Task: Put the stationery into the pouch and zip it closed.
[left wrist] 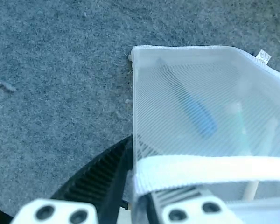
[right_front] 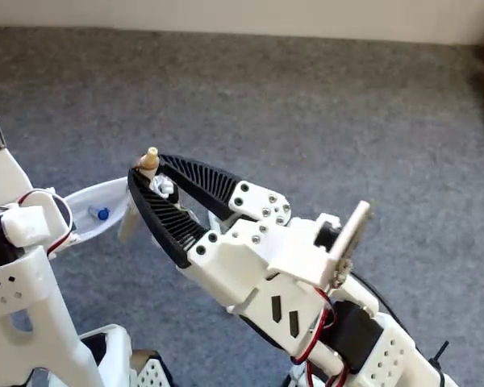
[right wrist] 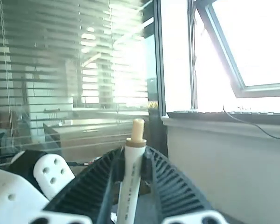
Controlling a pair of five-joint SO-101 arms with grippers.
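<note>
Translucent white mesh zip pouch (left wrist: 186, 74), blue pen (left wrist: 198, 119) inside, edge pinched by left gripper (left wrist: 135, 175); right gripper (right wrist: 133, 155) clamps white beige-tipped pen (right wrist: 136, 133).

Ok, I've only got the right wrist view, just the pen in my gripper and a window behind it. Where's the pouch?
Observer: In the high view, the pouch is right beside the tip of the pen, toward the other arm.
Operator: Is anything holding it?
Observer: Yes, the left gripper is shut on its edge.
Operator: Anything inside?
Observer: A blue pen shows through the mesh.
</note>
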